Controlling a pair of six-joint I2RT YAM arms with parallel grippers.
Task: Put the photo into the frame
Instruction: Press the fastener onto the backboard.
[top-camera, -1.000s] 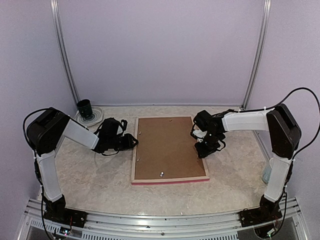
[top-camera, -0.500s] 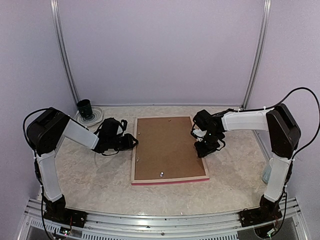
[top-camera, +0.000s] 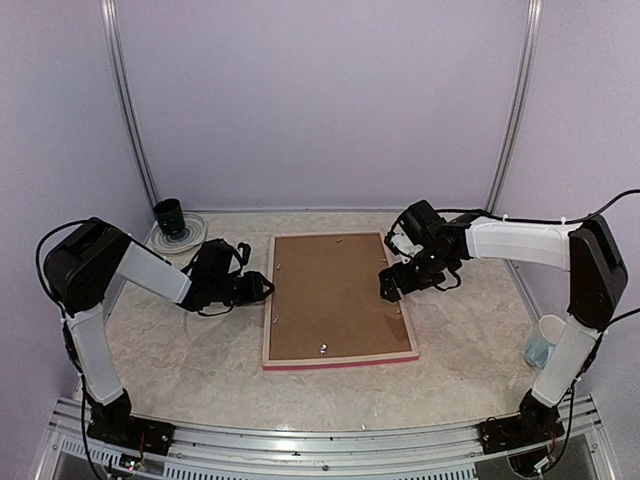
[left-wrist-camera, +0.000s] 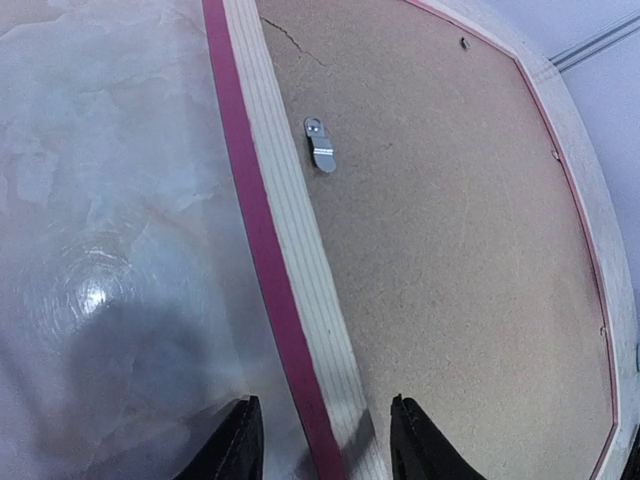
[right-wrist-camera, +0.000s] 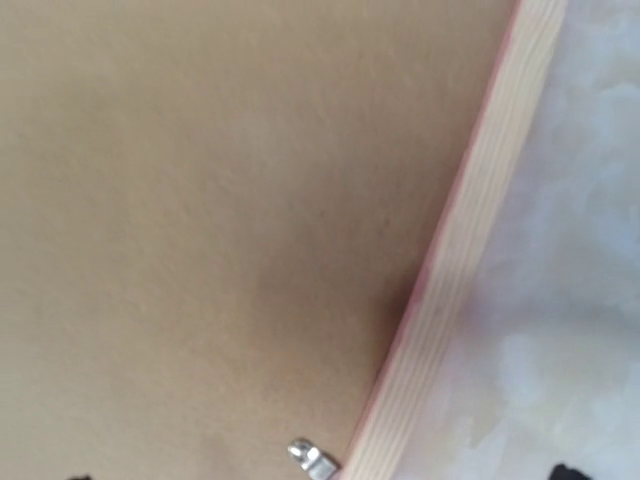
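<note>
The frame (top-camera: 340, 360) lies face down in the middle of the table, pale wood back up, with the brown backing board (top-camera: 330, 295) set in it. The photo is hidden from view. My left gripper (top-camera: 265, 288) sits low at the frame's left rail (left-wrist-camera: 290, 260), open, its fingers (left-wrist-camera: 240, 445) either side of the rail without pressing on it. My right gripper (top-camera: 390, 285) hovers over the right rail (right-wrist-camera: 470, 250), open wide and holding nothing; only its fingertips (right-wrist-camera: 565, 470) show at the bottom of the right wrist view.
Small metal tabs (left-wrist-camera: 320, 150) (right-wrist-camera: 315, 460) sit on the backing near the rails. A dark cup on a round plate (top-camera: 170, 215) stands at the back left. A pale cup (top-camera: 545, 340) stands at the right edge near the right arm.
My right gripper has opened wide and lifted off the frame's right edge, its arm stretching out. My left gripper has opened a little and eased slightly left.
</note>
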